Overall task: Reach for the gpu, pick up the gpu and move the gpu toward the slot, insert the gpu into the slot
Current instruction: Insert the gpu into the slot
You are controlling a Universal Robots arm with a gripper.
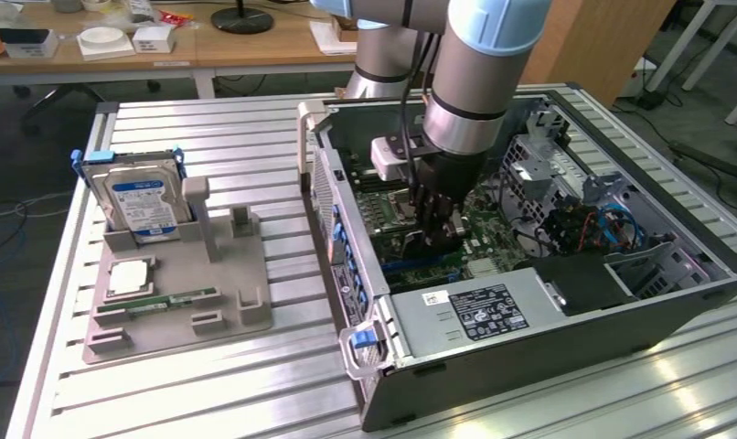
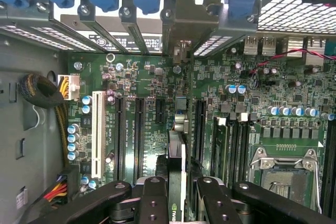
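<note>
I see gripper (image 2: 176, 192) clamped on the gpu (image 2: 176, 150) | card edge-on over motherboard (image 2: 262, 82) | seems aligned with slot (image 2: 198, 129), seating unclear

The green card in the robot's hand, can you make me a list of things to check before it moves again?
1. Card held: ok. The hand is closed on the gpu, seen edge-on between the fingers.
2. Card inside the computer case: ok, the hand is low over the motherboard.
3. Card lined up with a slot: cannot tell. It runs the same way as the long black slots, but which one lies under it is hidden.
4. Card pushed fully in: cannot tell.
5. Bracket at the back-panel opening: cannot tell.
6. Hard drive out of the way: ok, it stands in its holder outside the case.
</note>
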